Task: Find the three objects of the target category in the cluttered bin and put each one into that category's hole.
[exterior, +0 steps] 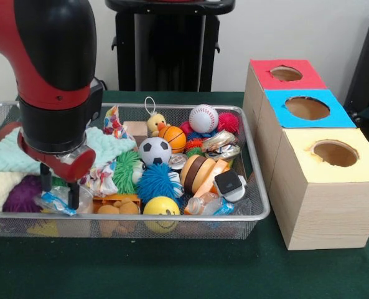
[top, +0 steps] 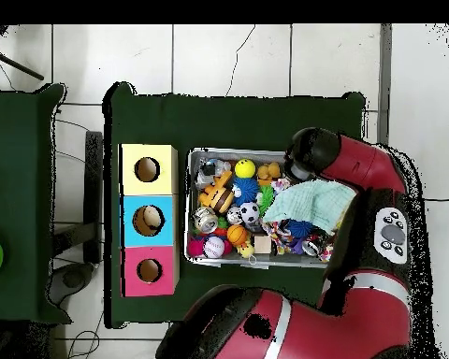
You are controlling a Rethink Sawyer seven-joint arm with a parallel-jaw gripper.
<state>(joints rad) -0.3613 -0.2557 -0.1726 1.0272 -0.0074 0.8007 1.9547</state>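
Observation:
A wire-mesh bin (exterior: 172,219) holds a jumble of toys: a baseball (exterior: 203,118), a soccer ball (exterior: 154,151), a small basketball (exterior: 172,137), a yellow smiley ball (exterior: 161,207), a blue spiky ball (exterior: 157,182) and a duck (exterior: 155,123). My gripper (exterior: 60,190) is down in the bin's left end, open. Its two black fingers (exterior: 74,194) stand apart on either side of a clear blue-and-white plastic packet (exterior: 52,203). In the overhead view the arm's wrist (top: 308,154) covers the gripper over the bin (top: 193,208).
Three wooden boxes with round holes stand in a row beside the bin: red top (exterior: 262,73), blue top (exterior: 277,103), yellow top (exterior: 358,171). A mint cloth (exterior: 10,156) and purple fuzzy ball (exterior: 22,193) lie by the gripper. A green spiky ball (exterior: 126,169) is close by.

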